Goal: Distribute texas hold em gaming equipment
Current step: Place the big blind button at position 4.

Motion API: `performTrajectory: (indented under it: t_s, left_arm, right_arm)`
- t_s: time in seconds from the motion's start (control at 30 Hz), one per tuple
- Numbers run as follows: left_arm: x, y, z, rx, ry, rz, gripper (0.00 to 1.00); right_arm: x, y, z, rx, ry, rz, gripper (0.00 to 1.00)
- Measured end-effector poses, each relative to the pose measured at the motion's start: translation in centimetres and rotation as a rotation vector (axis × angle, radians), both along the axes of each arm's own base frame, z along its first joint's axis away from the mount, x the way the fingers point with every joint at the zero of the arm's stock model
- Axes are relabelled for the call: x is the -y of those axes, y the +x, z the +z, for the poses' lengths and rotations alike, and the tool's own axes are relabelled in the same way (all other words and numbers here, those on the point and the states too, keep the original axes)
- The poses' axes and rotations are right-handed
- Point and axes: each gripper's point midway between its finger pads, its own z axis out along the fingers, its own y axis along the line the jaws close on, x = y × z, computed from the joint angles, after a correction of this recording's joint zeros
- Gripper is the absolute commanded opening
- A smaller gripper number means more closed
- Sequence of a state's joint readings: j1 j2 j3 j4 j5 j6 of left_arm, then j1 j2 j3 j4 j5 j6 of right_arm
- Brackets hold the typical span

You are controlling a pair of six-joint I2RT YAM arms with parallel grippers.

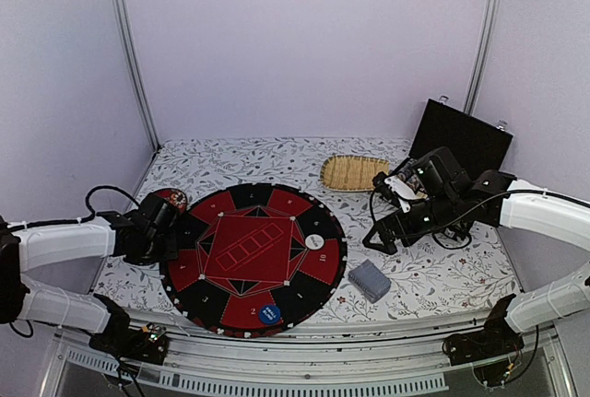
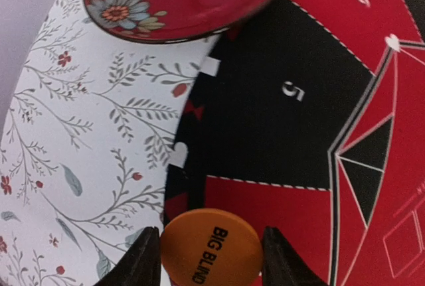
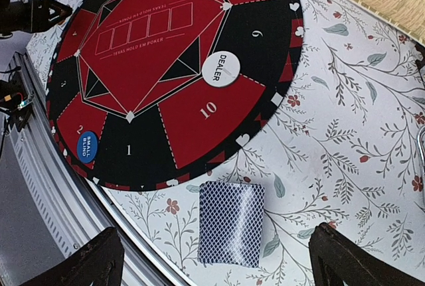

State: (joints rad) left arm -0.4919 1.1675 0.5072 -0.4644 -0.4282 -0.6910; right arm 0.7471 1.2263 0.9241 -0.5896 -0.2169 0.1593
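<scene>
A flowered cloth (image 1: 433,277) was covered by a round red and black mat (image 1: 241,248). At the mat's left edge, an orange button (image 2: 211,251) was clamped between the fingers of the left pincer (image 2: 210,233). The right pincer (image 3: 215,236) was spread wide above the cards (image 3: 232,219), which were laid on the cloth beside the mat.

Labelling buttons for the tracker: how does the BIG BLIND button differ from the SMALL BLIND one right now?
BIG BLIND button is orange; SMALL BLIND button is blue. BIG BLIND is held in the left gripper; SMALL BLIND lies free on the mat. Both are round, labelled discs.
</scene>
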Motion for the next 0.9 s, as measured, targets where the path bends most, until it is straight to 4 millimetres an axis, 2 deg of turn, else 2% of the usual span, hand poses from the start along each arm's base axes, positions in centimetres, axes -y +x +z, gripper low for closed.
performTrajectory:
  t_s: [0.17,0.37,0.53,0.67,0.83,0.9]
  left_arm:
    - [-1.8,0.2,-0.8,-0.023,0.0,0.088,0.4]
    - [-2.2,0.0,-2.0,-0.067,-0.002,0.106,0.4]
    - [-1.8,-0.3,-2.8,-0.107,-0.015,0.089,0.45]
    - [-1.8,-0.2,-3.1,-0.118,-0.01,0.082,0.53]
    - [-1.8,-0.1,-3.1,-0.122,0.001,0.074,0.81]
    - [-1.9,0.0,-3.1,-0.119,0.001,0.078,0.86]
  right_arm:
    - [-0.1,0.2,0.3,0.022,-0.004,0.019,0.99]
    - [-0.1,0.2,0.3,0.032,-0.01,0.031,0.99]
    - [0.0,0.3,0.3,0.034,-0.01,0.031,0.99]
    - [0.1,0.4,0.3,0.034,-0.011,0.027,0.99]
    - [0.1,0.5,0.1,0.027,-0.018,0.024,0.99]
    - [0.2,0.4,-0.1,0.021,-0.025,0.023,0.99]
